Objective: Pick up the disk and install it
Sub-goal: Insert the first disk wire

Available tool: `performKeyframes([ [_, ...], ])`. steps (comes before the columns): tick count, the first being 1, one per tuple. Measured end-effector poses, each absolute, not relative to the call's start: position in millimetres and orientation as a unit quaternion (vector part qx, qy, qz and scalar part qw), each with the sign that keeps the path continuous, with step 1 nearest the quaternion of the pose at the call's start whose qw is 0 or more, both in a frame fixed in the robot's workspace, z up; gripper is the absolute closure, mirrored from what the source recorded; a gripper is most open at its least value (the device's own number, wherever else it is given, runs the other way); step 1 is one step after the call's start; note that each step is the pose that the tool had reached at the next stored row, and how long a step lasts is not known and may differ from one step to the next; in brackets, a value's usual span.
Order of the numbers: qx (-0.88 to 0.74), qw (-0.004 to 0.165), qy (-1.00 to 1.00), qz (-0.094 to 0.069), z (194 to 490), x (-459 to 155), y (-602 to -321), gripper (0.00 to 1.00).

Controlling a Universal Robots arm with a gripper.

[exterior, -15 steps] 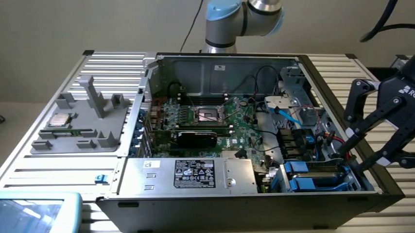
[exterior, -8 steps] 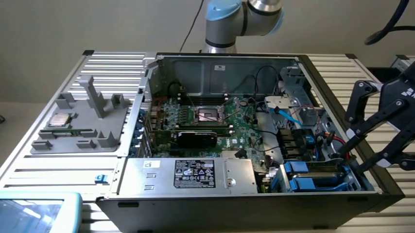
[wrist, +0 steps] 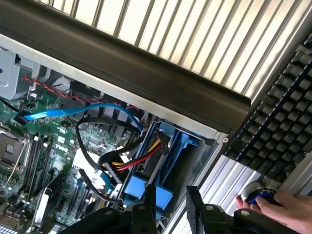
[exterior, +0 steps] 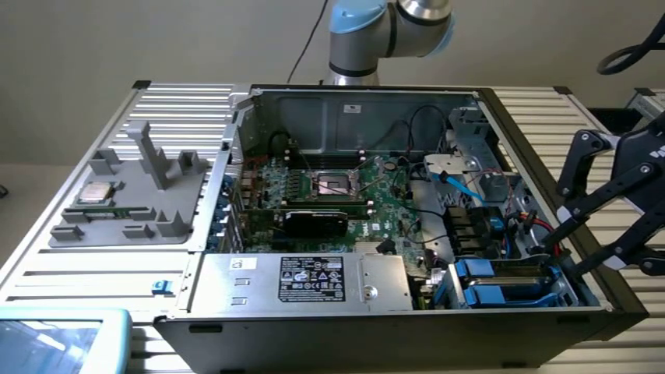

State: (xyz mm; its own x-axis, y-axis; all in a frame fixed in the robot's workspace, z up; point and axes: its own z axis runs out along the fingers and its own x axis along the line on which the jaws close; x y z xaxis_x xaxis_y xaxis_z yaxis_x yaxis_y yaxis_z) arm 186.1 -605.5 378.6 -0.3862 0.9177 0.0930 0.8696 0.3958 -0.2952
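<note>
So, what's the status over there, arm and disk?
Gripper half closed, likely on something, at the computer case edge. Disk, blue rails, seated in the case corner. Cables crowd beside it; a person's hand on a button outside.

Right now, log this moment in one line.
gripper: half closed, likely on something | position: at blue drive carriers in computer case | nearby: hand at button

Ribbed metal table (exterior: 104,269), matt black case rim (wrist: 146,73), glossy blue plastic brackets (wrist: 146,187).
</note>
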Motion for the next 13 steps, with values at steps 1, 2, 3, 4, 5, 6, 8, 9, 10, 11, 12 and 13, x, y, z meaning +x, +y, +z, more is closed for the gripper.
performKeyframes([
  [1,-0.54,0.124,-0.827,0.095,378.3,187.8,-606.1,0.62],
  [2,-0.539,0.127,-0.828,0.091,378.0,189.4,-606.8,0.62],
  [3,-0.539,0.13,-0.828,0.086,377.8,190.8,-607.6,0.62],
  [4,-0.538,0.133,-0.829,0.081,377.5,191.9,-608.6,0.62],
  [5,-0.537,0.137,-0.829,0.077,377.2,192.7,-609.9,0.62],
  [6,-0.536,0.14,-0.829,0.071,376.9,193.0,-611.6,0.62],
  [8,-0.534,0.147,-0.83,0.06,376.0,193.6,-615.8,0.62],
  [9,-0.533,0.15,-0.831,0.056,375.5,193.6,-618.2,0.62],
  [10,-0.533,0.153,-0.831,0.052,374.9,193.6,-621.1,0.62],
  [11,-0.532,0.155,-0.831,0.05,374.2,193.7,-624.4,0.62],
  [12,-0.532,0.157,-0.831,0.047,373.2,193.6,-628.4,0.62],
  [13,-0.531,0.159,-0.831,0.047,372.5,193.7,-631.7,0.62],
])
